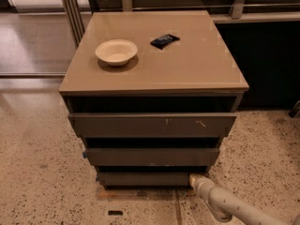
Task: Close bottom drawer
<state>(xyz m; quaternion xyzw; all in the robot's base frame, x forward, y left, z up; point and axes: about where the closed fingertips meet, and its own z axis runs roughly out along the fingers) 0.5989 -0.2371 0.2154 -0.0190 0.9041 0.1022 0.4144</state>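
Pale arm (226,203) reaches low, gripper (194,179) at bottom drawer (143,178).

Matt pale gripper (194,178), lower right of frame, beside the matt dark bottom drawer (143,178); smooth, faintly glossy beige surface (197,64); speckled polished floor (37,172).

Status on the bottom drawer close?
Gripper low, at right end of bottom drawer front. Drawer looks partly open. No obstruction seen.

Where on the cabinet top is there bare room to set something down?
The cabinet top is bare along its front edge and right side; the bowl sits left of the middle and the dark packet near the middle. The gripper sits by the right end of the bottom drawer.
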